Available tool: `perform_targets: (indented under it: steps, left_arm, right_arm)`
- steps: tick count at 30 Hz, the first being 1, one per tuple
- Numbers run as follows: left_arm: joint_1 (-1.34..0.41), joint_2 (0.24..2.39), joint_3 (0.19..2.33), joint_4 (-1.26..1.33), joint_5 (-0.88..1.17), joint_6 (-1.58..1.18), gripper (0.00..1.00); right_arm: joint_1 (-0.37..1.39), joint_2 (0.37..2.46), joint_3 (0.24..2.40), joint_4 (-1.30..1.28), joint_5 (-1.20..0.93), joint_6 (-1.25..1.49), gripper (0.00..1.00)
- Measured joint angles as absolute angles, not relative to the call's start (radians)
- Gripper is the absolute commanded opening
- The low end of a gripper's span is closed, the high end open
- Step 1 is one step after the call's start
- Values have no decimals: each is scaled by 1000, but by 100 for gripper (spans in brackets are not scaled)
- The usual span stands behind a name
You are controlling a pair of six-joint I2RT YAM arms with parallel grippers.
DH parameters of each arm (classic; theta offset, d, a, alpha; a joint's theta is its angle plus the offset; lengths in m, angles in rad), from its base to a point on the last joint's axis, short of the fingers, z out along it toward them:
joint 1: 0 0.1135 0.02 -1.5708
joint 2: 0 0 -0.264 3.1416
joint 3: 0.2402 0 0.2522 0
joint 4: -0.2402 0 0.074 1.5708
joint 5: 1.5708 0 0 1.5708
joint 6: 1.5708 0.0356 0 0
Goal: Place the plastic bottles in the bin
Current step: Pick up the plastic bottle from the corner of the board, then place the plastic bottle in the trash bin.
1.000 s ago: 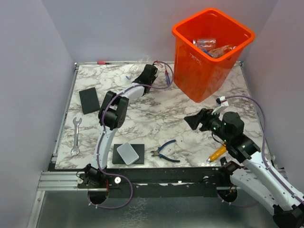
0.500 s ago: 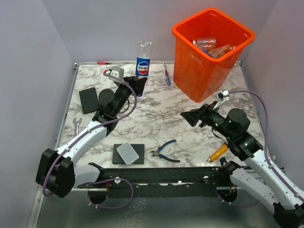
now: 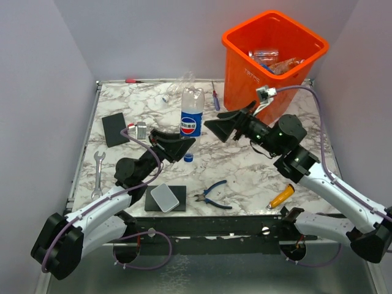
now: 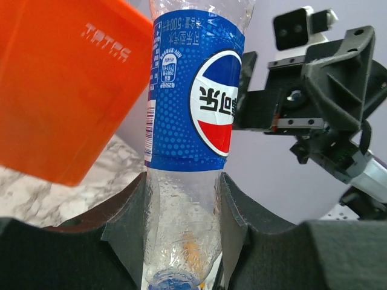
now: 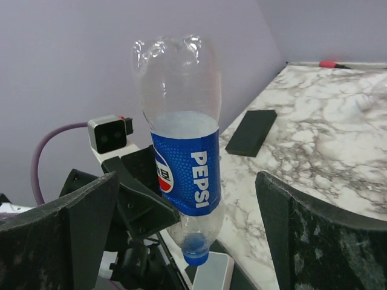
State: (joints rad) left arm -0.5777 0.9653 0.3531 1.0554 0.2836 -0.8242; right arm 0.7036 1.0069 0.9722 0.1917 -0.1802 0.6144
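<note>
One bottle (image 3: 192, 120), long axis vertical, cap down, base up

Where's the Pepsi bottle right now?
In the top view the Pepsi bottle is over the middle of the table, held cap-down by the left hand, with the open right hand just to its right and the orange bin beyond.

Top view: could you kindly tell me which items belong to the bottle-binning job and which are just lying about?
Job: Pepsi bottle, gripped by the left gripper; crushed clear bottle at the far edge; orange bin; right gripper, jaws open.
Lying about: pliers, orange-handled screwdriver, wrench, black pad, small screwdriver.
</note>
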Motion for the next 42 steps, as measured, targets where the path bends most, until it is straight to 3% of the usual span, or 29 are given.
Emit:
perform_targets:
  steps: [5, 13, 16, 20, 22, 25, 28, 29, 36, 42]
  left_arm:
    - [-587, 939, 353, 1104, 310, -838, 22]
    - [-605, 941, 351, 1105, 353, -841, 22]
    - [-613, 942, 351, 1105, 373, -839, 22]
    - [-619, 942, 350, 1103, 379, -835, 25]
    - [-619, 942, 346, 1100, 378, -833, 32]
    - [-620, 941, 335, 1098, 374, -829, 65]
    - [-620, 936, 330, 1099, 370, -826, 94]
    - [-622, 931, 327, 1097, 367, -823, 98]
    - [-627, 841, 319, 997, 295, -793, 99]
    - [-627, 708, 396, 804, 118, -653, 99]
  right_arm:
    - [815, 1118, 1056, 186, -144, 563, 99]
    - [824, 1200, 1095, 183, -110, 545, 94]
    - [824, 1227, 1129, 187, -110, 545, 86]
    - [827, 1259, 1158, 197, -132, 550, 65]
    - [830, 1267, 1160, 205, -149, 553, 53]
    - [831, 1272, 1160, 205, -163, 555, 41]
    - [831, 1272, 1159, 200, -164, 550, 36]
    - [831, 1271, 1159, 200, -163, 547, 35]
    - [831, 1207, 1177, 102, -130, 492, 34]
    - [831, 1163, 1462, -122, -24, 334, 33]
